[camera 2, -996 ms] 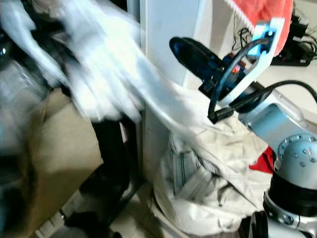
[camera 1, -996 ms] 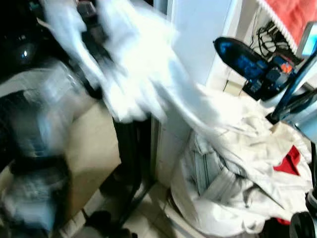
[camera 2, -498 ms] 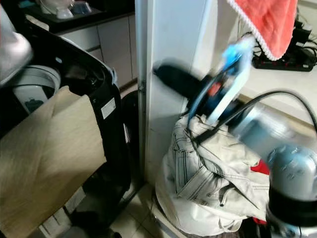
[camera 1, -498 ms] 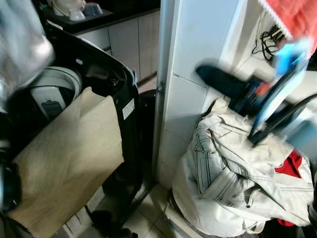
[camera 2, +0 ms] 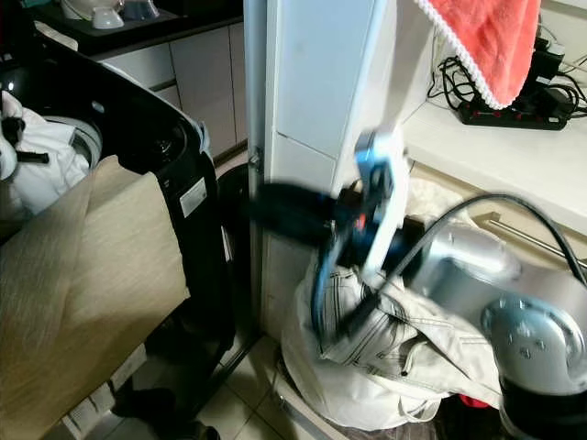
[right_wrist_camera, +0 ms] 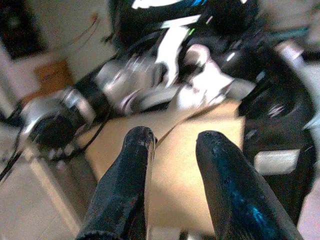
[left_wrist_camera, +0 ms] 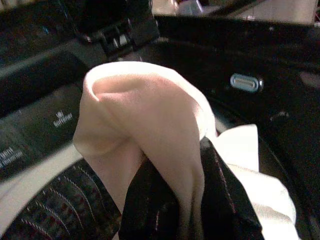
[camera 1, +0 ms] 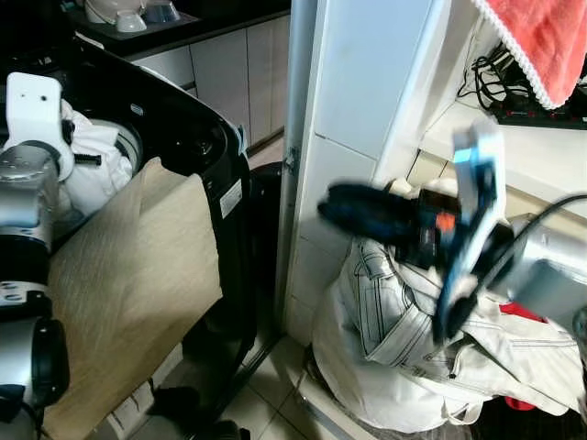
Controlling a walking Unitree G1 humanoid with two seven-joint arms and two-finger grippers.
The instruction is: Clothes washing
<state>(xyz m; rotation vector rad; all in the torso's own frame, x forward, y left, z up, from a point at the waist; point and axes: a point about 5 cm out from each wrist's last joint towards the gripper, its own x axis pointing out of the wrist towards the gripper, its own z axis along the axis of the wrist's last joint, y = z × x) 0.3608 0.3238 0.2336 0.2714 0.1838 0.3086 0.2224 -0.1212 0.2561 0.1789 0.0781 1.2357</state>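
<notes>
Black washer (camera 1: 197,147) now holds white garment (left_wrist_camera: 150,145), still pinched by left end effector (left_wrist_camera: 175,210); right end effector (right_wrist_camera: 172,175), open, points sideways toward washer.

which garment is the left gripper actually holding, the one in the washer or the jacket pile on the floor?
The white garment over the washer drum: the left gripper is shut on its fold. The cream jacket lies untouched by the white pillar.
</notes>
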